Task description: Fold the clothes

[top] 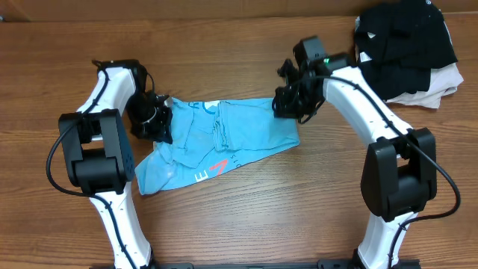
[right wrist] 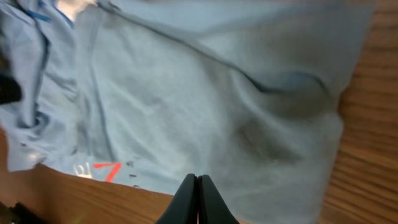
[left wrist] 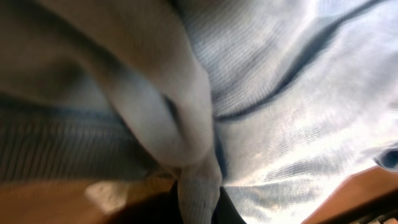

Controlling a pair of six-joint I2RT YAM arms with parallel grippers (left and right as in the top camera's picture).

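The light blue T-shirt (top: 224,138) lies crumpled across the middle of the table, with red-and-white lettering (top: 218,169) near its front edge. My left gripper (top: 157,123) is at the shirt's left end. In the left wrist view its jaws (left wrist: 199,199) are shut on a fold of the shirt (left wrist: 298,124), which fills the frame. My right gripper (top: 287,104) is at the shirt's far right corner. In the right wrist view its jaws (right wrist: 199,183) are shut tip to tip above the shirt (right wrist: 186,93), with no cloth showing between them.
A heap of black garments (top: 403,41) lies at the back right on a beige and white folded cloth (top: 437,86). Bare wooden table (top: 299,217) surrounds the shirt in front and to the sides.
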